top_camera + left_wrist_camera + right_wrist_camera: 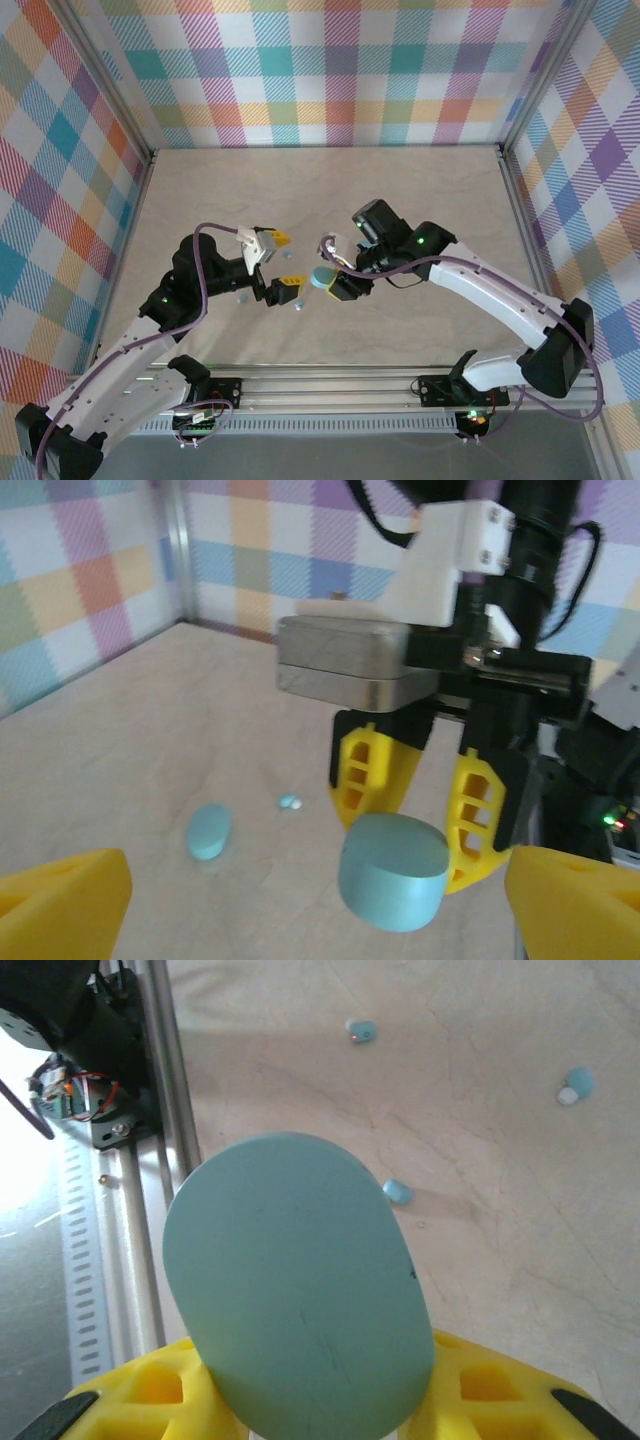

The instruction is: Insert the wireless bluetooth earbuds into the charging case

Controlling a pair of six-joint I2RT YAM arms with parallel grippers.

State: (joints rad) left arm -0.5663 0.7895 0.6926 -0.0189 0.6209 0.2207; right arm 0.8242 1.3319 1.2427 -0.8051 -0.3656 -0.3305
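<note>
Earbuds (397, 1191): three lie loose on the surface (500, 1240), centre and upper right of the right wrist view; none seated. Right hand (330, 284) grips the charging case (300, 1290) aloft; left hand (280, 262) open, empty. Insertion not yet begun.

The charging case (300, 1290) runs off the bottom edge at its lower end; 3 earbuds (397, 1191) are blurred specks.

Robotics lab test cell. Pale marble-patterned table (330, 200) boxed in on three sides by plaid-print panels (330, 70) on aluminium posts (105, 85). Left arm (115, 355) and right arm (490, 290) bolted to an extrusion rail (330, 385) along the near edge.
</note>
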